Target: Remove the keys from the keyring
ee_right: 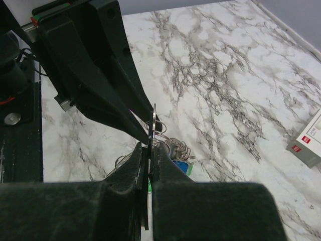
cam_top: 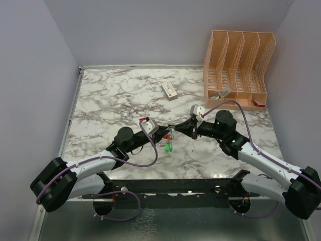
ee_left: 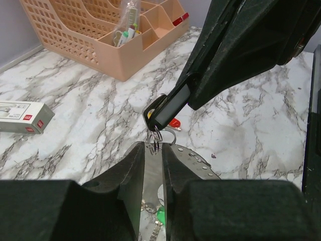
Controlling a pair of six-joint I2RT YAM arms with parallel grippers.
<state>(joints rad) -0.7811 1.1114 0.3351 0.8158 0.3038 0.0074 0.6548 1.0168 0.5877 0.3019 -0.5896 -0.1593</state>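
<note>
No key looks freed: the keys [cam_top: 168, 146] dangle from the keyring [ee_left: 196, 159] above the table [cam_top: 125, 95], with right gripper [ee_right: 149, 153] jaws clamped tight on its band and left gripper jaws still closing.

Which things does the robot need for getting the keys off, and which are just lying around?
For the job:
- the keys
- the keyring
- the left gripper, still closing, and the right gripper, pinching the keyring

Just lying about:
- the white box
- the orange organiser, with small bits in its front bins
</note>
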